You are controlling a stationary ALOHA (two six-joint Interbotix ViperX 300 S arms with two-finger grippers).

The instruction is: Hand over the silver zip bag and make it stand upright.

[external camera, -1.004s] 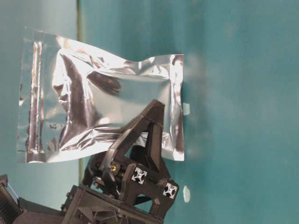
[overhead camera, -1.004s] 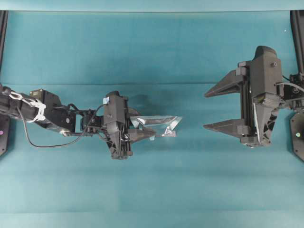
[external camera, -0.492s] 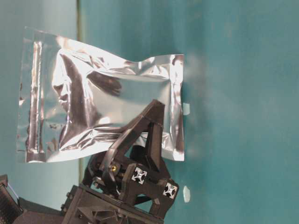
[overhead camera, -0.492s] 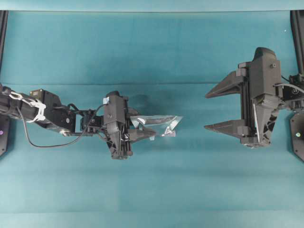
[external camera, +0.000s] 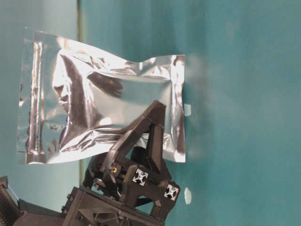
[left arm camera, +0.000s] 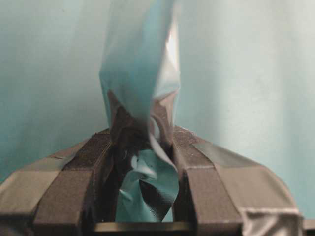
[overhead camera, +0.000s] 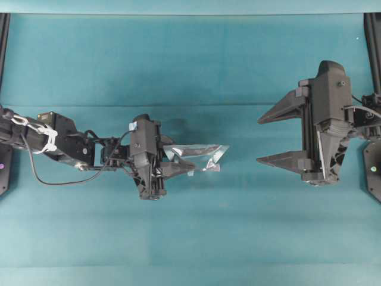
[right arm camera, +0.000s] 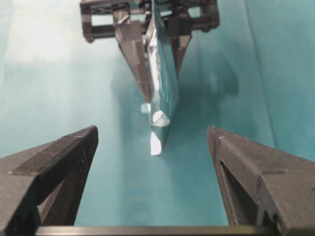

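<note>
The silver zip bag (overhead camera: 199, 157) is a crinkly foil pouch held edge-on above the teal cloth, left of centre. My left gripper (overhead camera: 180, 162) is shut on one end of it, and the rest sticks out toward the right. In the table-level view the silver zip bag (external camera: 94, 94) shows its broad face, with its zip strip at the end far from the black fingers (external camera: 153, 127). The left wrist view has the foil (left arm camera: 142, 73) pinched between the taped pads (left arm camera: 197, 167). My right gripper (overhead camera: 258, 139) stands wide open a short way right of the bag's free end, not touching it. In its own view the right gripper (right arm camera: 152, 132) faces the bag (right arm camera: 160, 73) edge-on.
The teal cloth (overhead camera: 190, 238) covers the whole table. Two tiny pale scraps (external camera: 187, 109) lie on it near the bag. Black frame posts (overhead camera: 372, 36) stand at the far left and right edges.
</note>
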